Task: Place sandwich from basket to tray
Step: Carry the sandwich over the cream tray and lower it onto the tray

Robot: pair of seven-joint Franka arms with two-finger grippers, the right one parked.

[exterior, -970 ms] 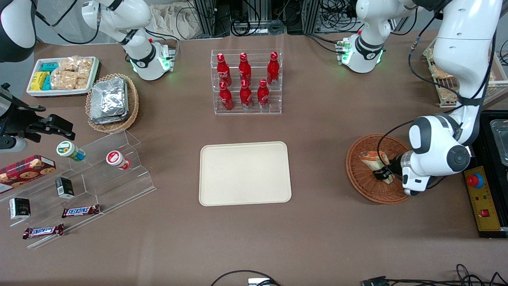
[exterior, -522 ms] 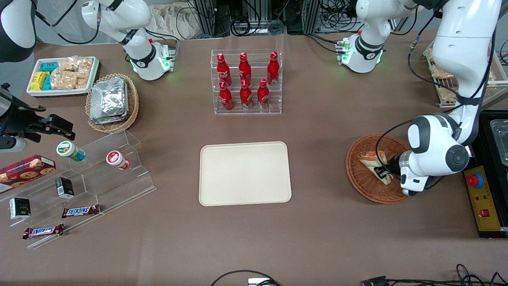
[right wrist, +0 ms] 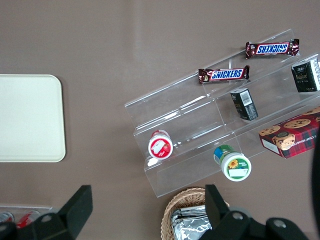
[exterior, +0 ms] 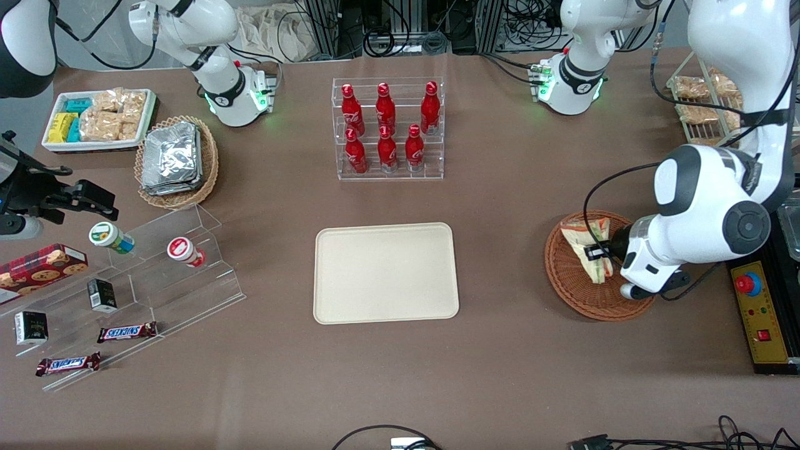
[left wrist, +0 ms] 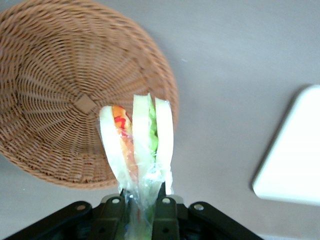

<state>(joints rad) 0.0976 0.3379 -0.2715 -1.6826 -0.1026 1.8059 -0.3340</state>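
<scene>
My left gripper (exterior: 597, 253) is shut on the sandwich (exterior: 586, 245), a clear-wrapped wedge with pale bread and green and orange-red filling. It holds the sandwich lifted above the reddish-brown wicker basket (exterior: 572, 284). In the left wrist view the sandwich (left wrist: 137, 145) stands up from between the fingers (left wrist: 162, 205) with the basket (left wrist: 55, 75) below it, holding nothing else. The cream tray (exterior: 385, 272) lies flat mid-table, toward the parked arm's end from the basket; its corner shows in the left wrist view (left wrist: 290, 160).
A clear rack of red bottles (exterior: 387, 128) stands farther from the front camera than the tray. A yellow control box (exterior: 759, 312) with a red button lies beside the basket. A clear stepped shelf with snacks (exterior: 125, 294) and a foil-packet basket (exterior: 175, 159) lie toward the parked arm's end.
My left gripper has risen with the sandwich in it, lifting it up out of the basket. The arm's wrist has moved upward too.
</scene>
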